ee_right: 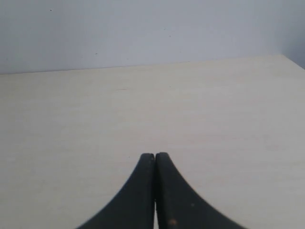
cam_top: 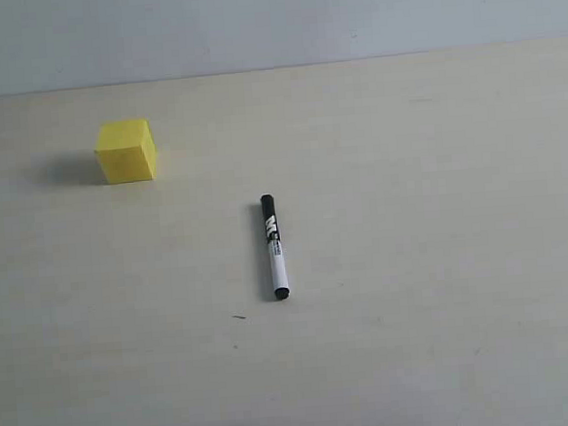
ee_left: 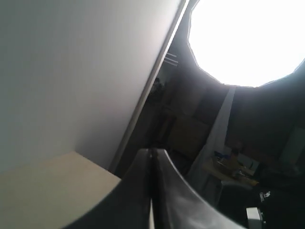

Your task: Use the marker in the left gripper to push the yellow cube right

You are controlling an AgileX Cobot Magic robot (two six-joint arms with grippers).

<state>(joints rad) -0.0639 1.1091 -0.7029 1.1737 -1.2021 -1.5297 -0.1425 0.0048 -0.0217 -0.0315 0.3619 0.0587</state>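
The yellow cube (cam_top: 126,151) sits on the pale table at the far left of the exterior view. The marker (cam_top: 274,247), white barrel with black cap and black end, lies flat near the middle of the table, right of and nearer than the cube. Neither arm shows in the exterior view. In the left wrist view my left gripper (ee_left: 152,152) is shut with nothing between its fingers, pointing past a table corner (ee_left: 107,172) toward the room beyond. My right gripper (ee_right: 155,156) is shut and empty over bare tabletop. Cube and marker appear in neither wrist view.
The table's far edge (cam_top: 284,67) meets a grey-white wall. In the left wrist view a wall panel (ee_left: 71,71), a bright round light (ee_left: 248,38) and dim room clutter (ee_left: 228,164) lie beyond the table.
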